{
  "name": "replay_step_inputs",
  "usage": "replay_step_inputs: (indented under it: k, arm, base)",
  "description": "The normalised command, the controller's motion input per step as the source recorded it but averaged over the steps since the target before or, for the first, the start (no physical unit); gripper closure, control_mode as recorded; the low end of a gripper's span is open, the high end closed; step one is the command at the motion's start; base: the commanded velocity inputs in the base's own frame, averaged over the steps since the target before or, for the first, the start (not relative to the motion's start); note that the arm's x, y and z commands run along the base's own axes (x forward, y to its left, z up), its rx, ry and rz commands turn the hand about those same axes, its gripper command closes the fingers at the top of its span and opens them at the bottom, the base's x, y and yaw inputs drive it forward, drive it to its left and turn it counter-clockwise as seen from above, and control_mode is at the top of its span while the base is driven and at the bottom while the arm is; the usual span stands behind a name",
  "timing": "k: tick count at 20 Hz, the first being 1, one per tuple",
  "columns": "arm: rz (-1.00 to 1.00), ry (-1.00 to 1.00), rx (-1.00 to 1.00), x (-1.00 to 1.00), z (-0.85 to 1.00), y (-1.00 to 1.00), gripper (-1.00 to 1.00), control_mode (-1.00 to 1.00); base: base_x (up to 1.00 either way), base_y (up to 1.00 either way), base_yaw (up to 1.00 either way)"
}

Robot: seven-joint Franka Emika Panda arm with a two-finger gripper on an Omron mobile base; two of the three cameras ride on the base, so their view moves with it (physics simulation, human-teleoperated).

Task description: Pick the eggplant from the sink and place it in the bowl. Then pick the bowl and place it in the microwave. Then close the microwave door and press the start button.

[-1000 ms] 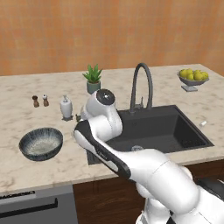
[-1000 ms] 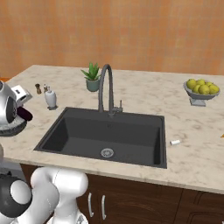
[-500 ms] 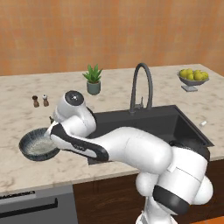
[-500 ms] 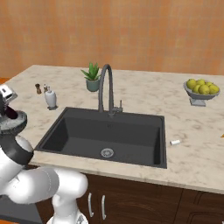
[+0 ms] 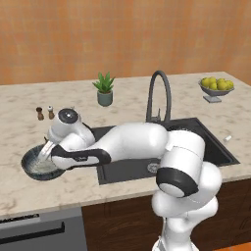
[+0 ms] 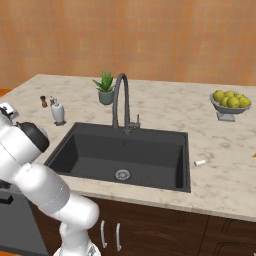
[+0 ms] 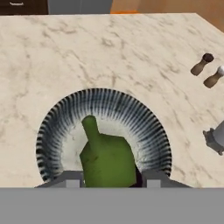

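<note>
The gripper [image 7: 107, 181] holds the eggplant [image 7: 105, 155] between half-closed jaws, directly above the bowl [image 7: 144, 124] on the counter [image 7: 109, 52]. Released while tilted, its long stem end could catch the rim, tip out and roll toward the shakers [image 7: 208, 70] beyond.

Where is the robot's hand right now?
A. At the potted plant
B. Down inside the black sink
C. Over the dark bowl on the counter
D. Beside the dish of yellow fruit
C: the hand view looks straight down into the bowl, with the green-ended eggplant between the jaws above it.
</note>
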Motion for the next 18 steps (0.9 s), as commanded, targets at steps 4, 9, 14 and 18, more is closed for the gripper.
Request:
replay_step_inputs:
  k: [4, 9, 14, 18]
  arm:
    - [0.0, 0.0, 0.0, 0.16, -0.5, 0.17, 1.0, -1.0]
    - [0.0, 0.0, 0.0, 0.03, -0.28, 0.2, 1.0, -1.0]
    - [0.0, -0.01, 0.0, 0.17, -0.1, 0.18, 1.0, -1.0]
    - [0.0, 0.0, 0.0, 0.23, -0.04, 0.25, -1.0, -1.0]
  base:
    - [0.0, 0.0, 0.0]
    - [0.0, 0.0, 0.0]
    - [0.0, 0.0, 0.0]
    - [0.0, 0.0, 0.0]
